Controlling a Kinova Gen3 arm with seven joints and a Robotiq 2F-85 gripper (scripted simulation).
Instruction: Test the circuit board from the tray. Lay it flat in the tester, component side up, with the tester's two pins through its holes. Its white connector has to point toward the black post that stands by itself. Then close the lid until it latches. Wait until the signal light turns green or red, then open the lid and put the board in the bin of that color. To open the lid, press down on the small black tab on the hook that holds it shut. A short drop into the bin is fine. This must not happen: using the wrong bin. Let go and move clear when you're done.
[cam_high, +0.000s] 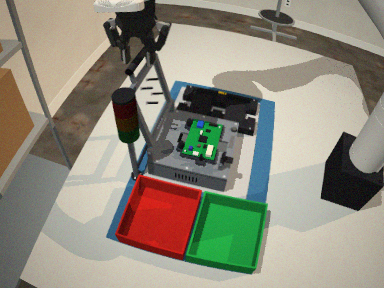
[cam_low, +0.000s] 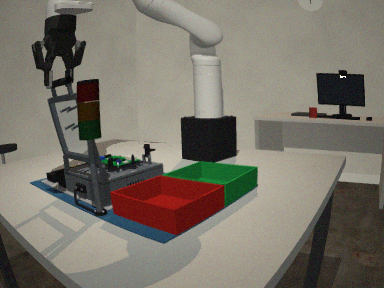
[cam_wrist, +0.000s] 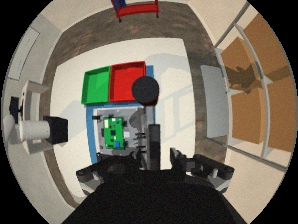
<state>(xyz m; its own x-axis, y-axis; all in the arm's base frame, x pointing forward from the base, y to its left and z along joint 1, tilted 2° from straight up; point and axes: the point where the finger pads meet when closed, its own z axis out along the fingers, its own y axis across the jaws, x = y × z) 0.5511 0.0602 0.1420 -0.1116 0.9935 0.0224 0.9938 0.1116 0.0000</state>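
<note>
While the lid stands raised, we log the scene from the counter's (cam_high: 310, 250) near edge outward. Nearest sit the two bins: red bin (cam_high: 159, 216) and green bin (cam_high: 227, 231), glossy, square, shallow-walled, touching side by side on the blue mat (cam_high: 262, 165), placed so a short drop from the tester reaches either.

Behind them, the tester (cam_high: 200, 155) is a grey, boxy metal housing with a vent slot on its front. The circuit board (cam_high: 202, 140) lies flat in its bed, component side up, its white connector (cam_high: 210, 149) toward the bins. We cannot resolve the pins through its holes.

At the tester's left front corner, the signal light (cam_high: 126, 115) stands unlit on a thin pole. Its red, amber and green bands are all dark.

Beyond, the lid (cam_low: 65, 120), a clear panel in a grey frame, tilts upward. The jaws (cam_low: 58, 65) hang half open and empty just above its top bar, likely positioned to push it shut. Farthest lies the black tray (cam_high: 220, 102).
</note>
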